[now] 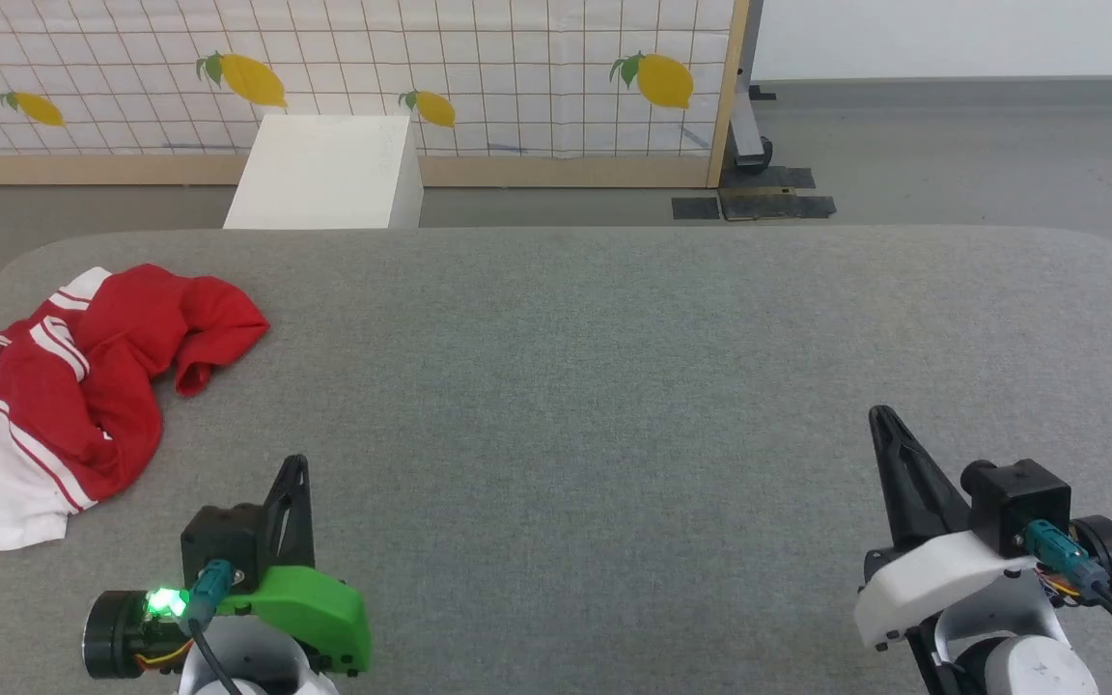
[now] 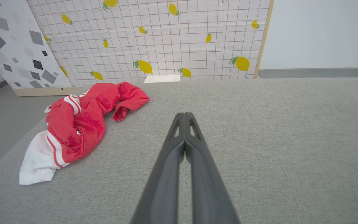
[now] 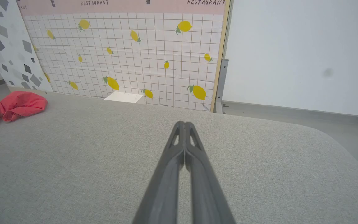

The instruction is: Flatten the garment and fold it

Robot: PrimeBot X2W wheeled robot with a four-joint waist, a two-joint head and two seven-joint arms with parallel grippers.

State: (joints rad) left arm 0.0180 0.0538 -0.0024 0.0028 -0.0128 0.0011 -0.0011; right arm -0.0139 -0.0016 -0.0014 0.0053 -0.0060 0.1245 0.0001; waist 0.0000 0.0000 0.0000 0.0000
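Note:
The garment [image 1: 93,386], red with white sleeves and striped trim, lies crumpled in a heap at the far left of the grey table [image 1: 614,386]. In the left wrist view the garment [image 2: 79,124] sits up and to the left of my fingers; in the right wrist view the garment [image 3: 8,107] is at the left edge. My left gripper [image 1: 297,463] is shut and empty, a short way right of and nearer than the heap. My right gripper [image 1: 877,413] is shut and empty at the lower right, far from the garment. Left gripper [image 2: 184,114] and right gripper [image 3: 183,123] tips press together.
A white box [image 1: 329,174] stands on the floor beyond the table's far edge, before a lemon-patterned tiled panel [image 1: 479,68]. The table has rounded corners, and the garment lies close to the left edge. Grey floor lies to the right behind.

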